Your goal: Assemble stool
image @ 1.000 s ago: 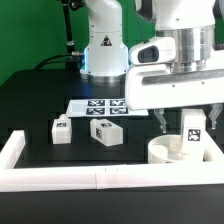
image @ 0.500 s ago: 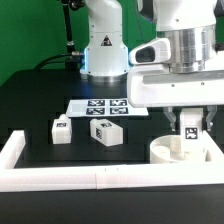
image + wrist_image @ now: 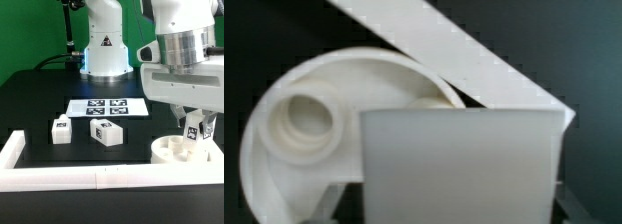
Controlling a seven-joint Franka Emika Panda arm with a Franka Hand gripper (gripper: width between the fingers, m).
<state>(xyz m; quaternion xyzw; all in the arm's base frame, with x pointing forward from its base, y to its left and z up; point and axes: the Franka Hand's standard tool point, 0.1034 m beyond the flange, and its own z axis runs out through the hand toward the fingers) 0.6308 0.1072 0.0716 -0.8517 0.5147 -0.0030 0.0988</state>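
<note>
Black table (image 3: 35, 100): my gripper (image 3: 197, 134) clamps a tagged leg (image 3: 193, 126) over the seat (image 3: 168, 152); second leg (image 3: 61, 131) and third leg (image 3: 105, 131) lie well apart.

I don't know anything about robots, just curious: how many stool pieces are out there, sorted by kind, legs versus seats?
Legs: 3, namely the first loose leg and the second loose leg on the table, plus the third leg gripped in the hand
Round seat: 1
Total: 4 pieces

Glossy white arm (image 3: 103, 40), ribbed grey wrist (image 3: 186, 45), blocky white tool (image 3: 195, 134).
</note>
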